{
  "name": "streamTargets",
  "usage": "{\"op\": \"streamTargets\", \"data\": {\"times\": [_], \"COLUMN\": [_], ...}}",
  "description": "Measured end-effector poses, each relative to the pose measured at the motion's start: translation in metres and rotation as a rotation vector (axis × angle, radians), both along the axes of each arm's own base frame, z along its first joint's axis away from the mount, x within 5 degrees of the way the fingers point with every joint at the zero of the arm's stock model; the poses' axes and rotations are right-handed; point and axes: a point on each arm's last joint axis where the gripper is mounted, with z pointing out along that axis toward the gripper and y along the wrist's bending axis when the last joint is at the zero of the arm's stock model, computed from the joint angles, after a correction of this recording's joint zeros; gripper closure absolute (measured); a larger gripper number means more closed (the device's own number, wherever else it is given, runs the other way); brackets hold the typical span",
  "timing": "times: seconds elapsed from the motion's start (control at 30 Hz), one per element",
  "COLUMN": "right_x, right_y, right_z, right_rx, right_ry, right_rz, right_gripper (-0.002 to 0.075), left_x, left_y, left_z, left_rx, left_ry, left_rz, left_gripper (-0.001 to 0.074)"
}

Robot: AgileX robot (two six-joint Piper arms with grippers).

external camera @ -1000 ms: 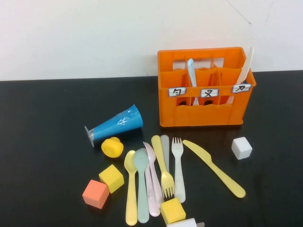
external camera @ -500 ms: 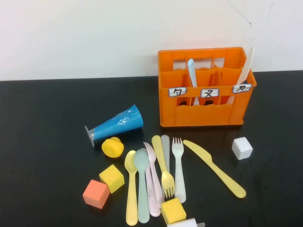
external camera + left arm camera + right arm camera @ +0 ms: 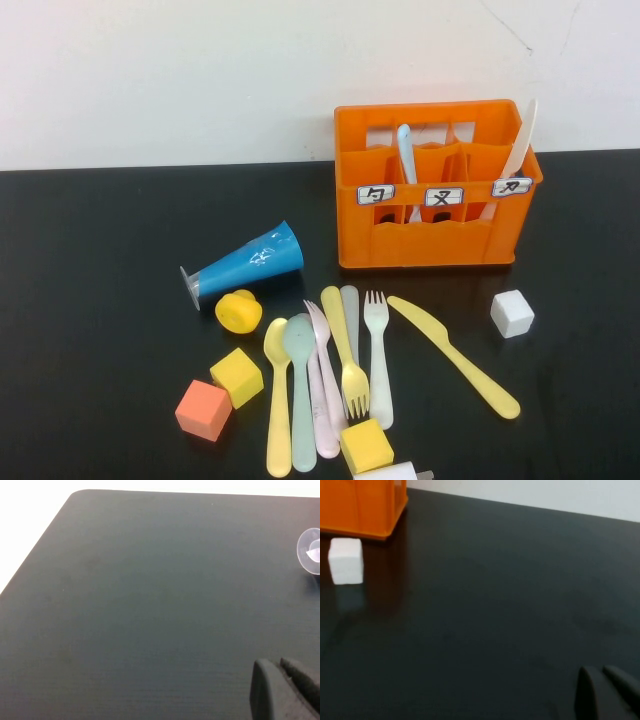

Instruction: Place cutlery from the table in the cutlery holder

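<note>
Inspector A: Surface and room, left to right?

Inspector B: Glossy black table against a plain pale wall. A blue cone lies on its side; below it a yellow round piece, an orange cube and a yellow cube. The cutlery lies loose at centre front, the yellow knife apart to its right. The cutlery holder stands behind with two pieces upright inside. A white cube sits right.

Inspector A: Obscured items?

Inspector B: A white object is cut off at the near edge. The left pincer hangs over bare table, the right pincer likewise; only dark finger edges show close together, so I cannot tell their state.
</note>
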Motion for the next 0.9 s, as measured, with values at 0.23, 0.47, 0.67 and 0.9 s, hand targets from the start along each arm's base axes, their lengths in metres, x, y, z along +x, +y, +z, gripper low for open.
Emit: {"op": "streamTargets", "data": {"times": [0.23, 0.47, 0.67, 0.9], "right_x": [0.0000, 0.0000, 0.0000, 0.0000], "right_y": [-0.0003, -0.0003, -0.0003, -0.0003], "right_z": [0.0000, 0.0000, 0.0000, 0.0000], "right_rx": [0.023, 0.026, 0.028, 0.029], "right_ry": [-0.002, -0.002, -0.002, -0.002], "right_rz": [-0.011, -0.012, -0.013, -0.013], "right_gripper": [0.0729, 0.0729, 0.0729, 0.0729], "left_x": [0.0000, 0.0000, 0.0000, 0.0000], "left_y": [0.0000, 0.0000, 0.0000, 0.0000], "left_z": [0.0000, 0.0000, 0.0000, 0.0000], "left_rx": [0.000, 0.000, 0.000, 0.000], "left_ry": [0.000, 0.000, 0.000, 0.000], "left_rz": [0.000, 0.000, 0.000, 0.000], "left_gripper": [0.0736, 0.0736, 0.0736, 0.0736]}}
